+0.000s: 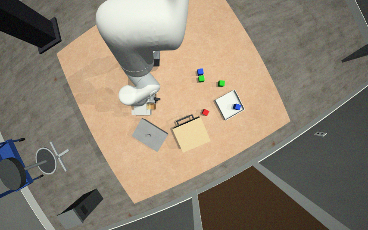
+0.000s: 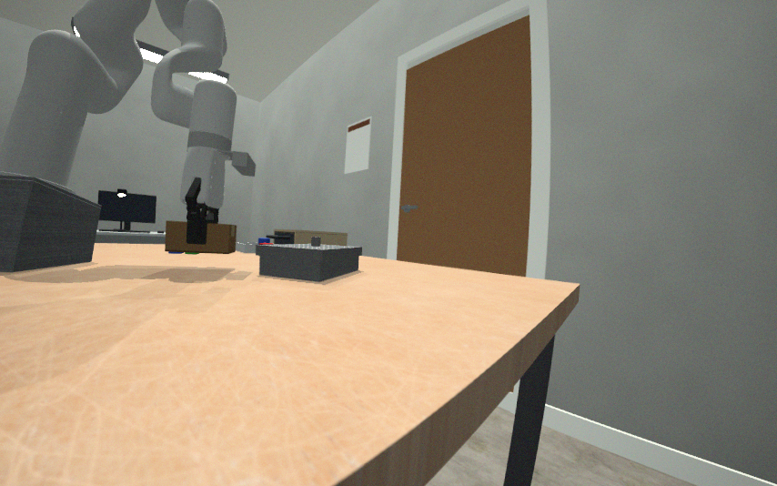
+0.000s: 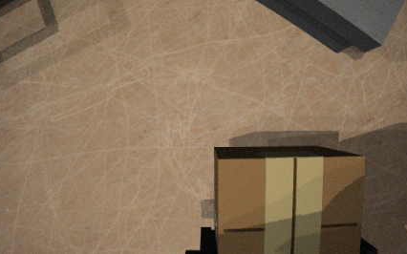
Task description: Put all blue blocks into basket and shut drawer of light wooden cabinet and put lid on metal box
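Observation:
My gripper is shut on a brown cardboard box and holds it low over the table, left of the metal box. The grey metal box has its lid on. The light wooden cabinet lies right of it, drawer handle close to its front. The white basket holds one blue block. Another blue block lies on the table beside a green block.
A second green block and a red block lie near the basket. The robot base stands at the back of the table, and a dark block shows at the left in the exterior view.

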{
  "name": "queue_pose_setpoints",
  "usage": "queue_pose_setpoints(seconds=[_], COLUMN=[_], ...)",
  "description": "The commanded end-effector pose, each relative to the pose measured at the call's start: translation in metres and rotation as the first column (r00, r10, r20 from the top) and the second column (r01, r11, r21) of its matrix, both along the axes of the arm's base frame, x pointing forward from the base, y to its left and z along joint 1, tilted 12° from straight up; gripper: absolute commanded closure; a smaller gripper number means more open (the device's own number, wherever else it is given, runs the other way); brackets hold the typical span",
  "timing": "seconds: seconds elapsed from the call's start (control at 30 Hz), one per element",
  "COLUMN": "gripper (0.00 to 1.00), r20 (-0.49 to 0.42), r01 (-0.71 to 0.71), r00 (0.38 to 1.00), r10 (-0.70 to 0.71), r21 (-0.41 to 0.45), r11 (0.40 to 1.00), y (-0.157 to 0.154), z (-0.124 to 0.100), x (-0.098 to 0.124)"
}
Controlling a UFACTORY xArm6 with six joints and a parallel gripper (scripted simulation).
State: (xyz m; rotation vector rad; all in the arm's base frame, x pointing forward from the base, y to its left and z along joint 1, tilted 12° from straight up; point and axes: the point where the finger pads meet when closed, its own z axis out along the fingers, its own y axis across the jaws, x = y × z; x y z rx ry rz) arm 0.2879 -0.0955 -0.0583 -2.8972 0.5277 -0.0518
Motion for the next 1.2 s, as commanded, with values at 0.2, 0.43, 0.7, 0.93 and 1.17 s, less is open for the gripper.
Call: queue_pose_setpoints(seconds=[0.2, 0.43, 0.7, 0.93, 1.17], gripper=[0.38, 0.38, 0.38, 0.38, 0.38], r20=[0.009, 0.008, 0.009, 0.009, 0.009], r01=[0.001, 0.001, 0.001, 0.001, 0.001], r00=[1.000, 1.000, 1.000, 1.000, 1.000], r10=[-0.001, -0.001, -0.001, -0.001, -0.001], r21=[0.000, 0.000, 0.000, 0.000, 0.000], r11=[1.000, 1.000, 1.000, 1.000, 1.000], y=[0.002, 0.003, 0.004, 0.005, 0.005], z=[-0.012, -0.019, -0.024, -0.027, -0.029], x=[0.002, 0.003, 0.003, 0.004, 0.004])
